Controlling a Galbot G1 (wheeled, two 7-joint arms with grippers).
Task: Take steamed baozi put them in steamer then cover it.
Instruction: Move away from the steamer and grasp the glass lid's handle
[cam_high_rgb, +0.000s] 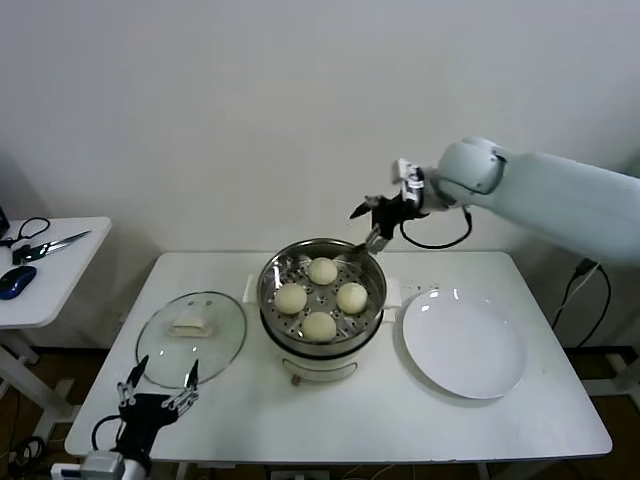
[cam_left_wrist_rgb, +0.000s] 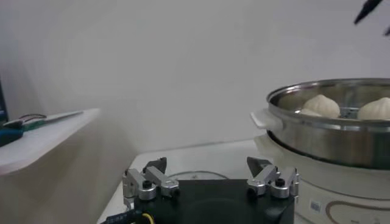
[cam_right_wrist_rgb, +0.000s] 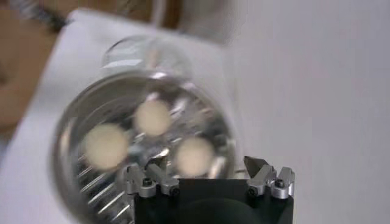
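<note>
A white table (cam_high_rgb: 250, 420) holds one steamer (cam_high_rgb: 321, 300) at its centre, with four steamed baozi (cam_high_rgb: 322, 270) on the perforated tray inside, at twelve, three, six and nine o'clock. One glass lid (cam_high_rgb: 191, 338) lies flat at the steamer's nine o'clock; one bare white plate (cam_high_rgb: 464, 343) sits at its three o'clock. The right gripper (cam_high_rgb: 366, 222) hovers above the steamer's rim at one o'clock, fingers spread wide, holding nothing. The left gripper (cam_high_rgb: 160, 380) waits at the lid's six o'clock, fingers wide apart, holding nothing.

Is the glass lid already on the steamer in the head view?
No: the glass lid lies flat on the table to the robot's left of the steamer, whose top is open with four baozi visible.
</note>
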